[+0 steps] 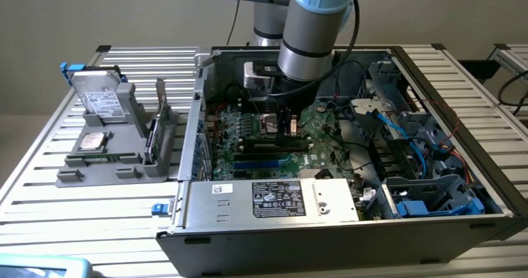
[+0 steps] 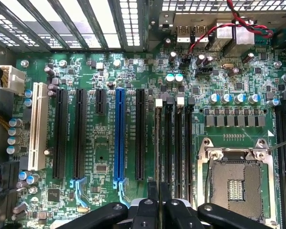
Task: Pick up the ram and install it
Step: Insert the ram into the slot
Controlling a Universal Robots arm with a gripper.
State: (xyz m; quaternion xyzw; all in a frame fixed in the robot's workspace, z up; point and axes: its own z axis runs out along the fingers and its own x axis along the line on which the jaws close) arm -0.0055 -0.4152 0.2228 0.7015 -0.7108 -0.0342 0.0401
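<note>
One ram (image 2: 158, 143) in hand: the jaws are almost fully closed, pinching the thin stick near its middle, edge-on. The wrist view looks straight down its top edge, which runs along the memory slot nearest the long black expansion slot (image 2: 140, 138). Three more memory slots (image 2: 178, 143) lie between it and the CPU socket (image 2: 238, 183).

In the exterior view the arm reaches low into the open computer case (image 1: 462, 99), which stands on the slatted desk (image 1: 83, 216), with the jaws just above the motherboard (image 1: 247, 139).

Whether the ram's lower edge has entered the slot cannot be told.

Judgement on the step, seating the stick:
- Keep the ram upright and parallel to the slot along its whole length.
- Any twist would likely jam one end.
- Push straight down and evenly.
- The white latch (image 2: 158, 102) at the slot's end should be free to swing.
</note>
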